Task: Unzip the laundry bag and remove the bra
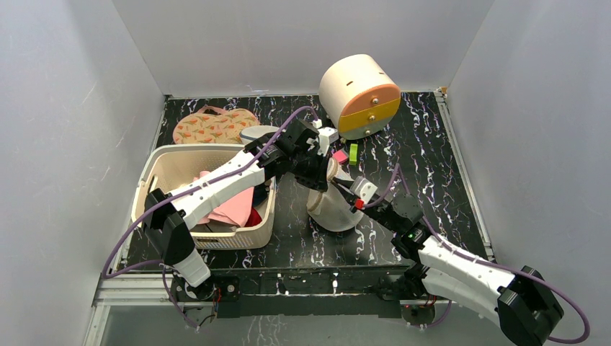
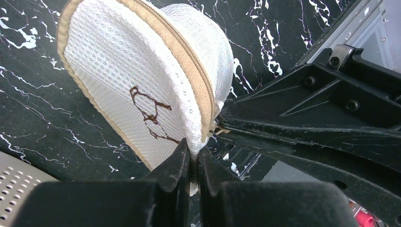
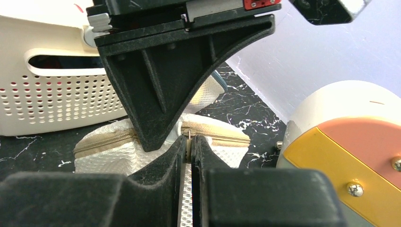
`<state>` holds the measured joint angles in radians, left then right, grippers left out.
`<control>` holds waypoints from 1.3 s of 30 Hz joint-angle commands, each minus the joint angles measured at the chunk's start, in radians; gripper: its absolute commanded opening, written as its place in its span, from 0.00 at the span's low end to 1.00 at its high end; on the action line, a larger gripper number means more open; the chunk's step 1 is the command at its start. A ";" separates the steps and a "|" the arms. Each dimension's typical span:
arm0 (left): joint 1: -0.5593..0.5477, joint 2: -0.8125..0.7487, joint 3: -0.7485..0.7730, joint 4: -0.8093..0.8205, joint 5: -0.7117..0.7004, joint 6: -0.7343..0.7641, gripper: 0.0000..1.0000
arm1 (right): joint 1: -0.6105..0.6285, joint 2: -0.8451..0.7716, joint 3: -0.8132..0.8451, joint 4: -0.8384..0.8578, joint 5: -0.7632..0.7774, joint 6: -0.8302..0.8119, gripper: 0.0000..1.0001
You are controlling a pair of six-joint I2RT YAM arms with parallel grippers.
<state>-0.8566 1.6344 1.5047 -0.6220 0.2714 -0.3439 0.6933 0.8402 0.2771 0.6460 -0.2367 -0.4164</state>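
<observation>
The laundry bag, a cream-white mesh cylinder with a tan zip round its rim, stands tilted at the table's middle. Its flat top with the dark bra drawing faces the left wrist camera. My left gripper is shut on a pinch of the bag's mesh at the rim, beside the zip. My right gripper is shut on the zip pull, with the zip running left and right behind it. The bra is hidden.
A cream perforated basket of clothes stands at the left. A floral orange pouch lies behind it. A round cream tub with orange and yellow drawers lies at the back. Small pink and green blocks lie near it.
</observation>
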 commanded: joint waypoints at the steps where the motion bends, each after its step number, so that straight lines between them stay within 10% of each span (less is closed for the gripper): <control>1: 0.003 -0.028 -0.005 -0.021 0.031 0.003 0.00 | 0.002 -0.036 -0.002 0.019 0.092 0.022 0.03; 15: 0.000 -0.253 -0.171 0.133 0.010 0.517 0.00 | -0.019 -0.007 0.168 -0.242 0.454 0.365 0.00; 21: -0.017 -0.422 -0.335 0.299 0.017 0.805 0.00 | -0.068 0.018 0.204 -0.339 0.344 0.487 0.00; 28: -0.018 -0.434 -0.439 0.365 0.041 0.660 0.03 | -0.069 -0.025 0.184 -0.355 0.143 0.482 0.00; 39: -0.018 -0.399 -0.344 0.213 0.143 0.282 0.60 | -0.068 0.002 0.220 -0.413 0.043 0.488 0.00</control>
<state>-0.8692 1.2545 1.0756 -0.3809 0.3378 0.1101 0.6270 0.8394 0.4442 0.2333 -0.1272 0.0589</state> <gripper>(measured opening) 0.568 0.031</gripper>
